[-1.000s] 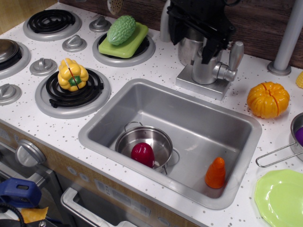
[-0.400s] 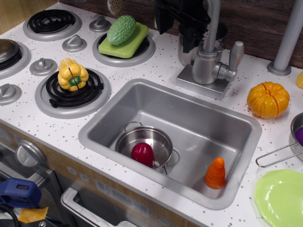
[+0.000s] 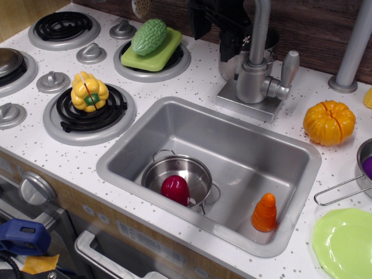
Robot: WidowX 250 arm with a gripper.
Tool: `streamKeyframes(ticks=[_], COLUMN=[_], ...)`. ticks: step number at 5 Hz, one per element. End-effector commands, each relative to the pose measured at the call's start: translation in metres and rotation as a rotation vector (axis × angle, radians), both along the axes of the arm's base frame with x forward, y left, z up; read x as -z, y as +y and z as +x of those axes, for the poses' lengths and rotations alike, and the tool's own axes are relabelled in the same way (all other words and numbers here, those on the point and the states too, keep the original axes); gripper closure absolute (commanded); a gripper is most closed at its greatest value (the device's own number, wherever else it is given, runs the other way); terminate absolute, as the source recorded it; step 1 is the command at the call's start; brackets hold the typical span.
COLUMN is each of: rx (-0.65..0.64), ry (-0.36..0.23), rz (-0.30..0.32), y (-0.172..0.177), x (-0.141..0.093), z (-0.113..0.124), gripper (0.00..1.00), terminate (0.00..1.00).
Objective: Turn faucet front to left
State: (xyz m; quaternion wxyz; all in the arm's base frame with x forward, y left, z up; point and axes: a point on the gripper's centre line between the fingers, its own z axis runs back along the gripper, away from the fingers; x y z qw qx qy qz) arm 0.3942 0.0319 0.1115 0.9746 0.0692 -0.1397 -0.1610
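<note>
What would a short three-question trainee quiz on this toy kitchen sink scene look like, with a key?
1. True or false: the orange carrot lies inside the sink.
2. What sits in the small steel pot? A) a dark red piece B) a yellow pepper C) a green plate
3. Fill in: the faucet has its lever handle on the image ____ side.

Key: 1 true; 2 A; 3 right. The black tool is left of the spout pipe; its grip cannot be told.

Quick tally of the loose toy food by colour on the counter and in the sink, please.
Green: 1, bitter gourd
Yellow: 1, bell pepper
Orange: 2, pumpkin, carrot in the sink
Dark red: 1, in the pot
Total: 5
Yellow and purple bits at the right edge are cut off, not counted.
</note>
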Motion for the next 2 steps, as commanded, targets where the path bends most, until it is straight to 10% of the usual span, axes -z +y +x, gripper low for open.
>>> streamKeyframes(ticks=[1, 2], rx=[0.003, -0.002], ry=[-0.093, -0.103], rz=[0.026, 0.025], y=[0.0142, 0.0147], x=[-0.0236, -0.0227], z=[0.0163, 0.0175], gripper=[0.0, 0.0], terminate=[0.0, 1.0])
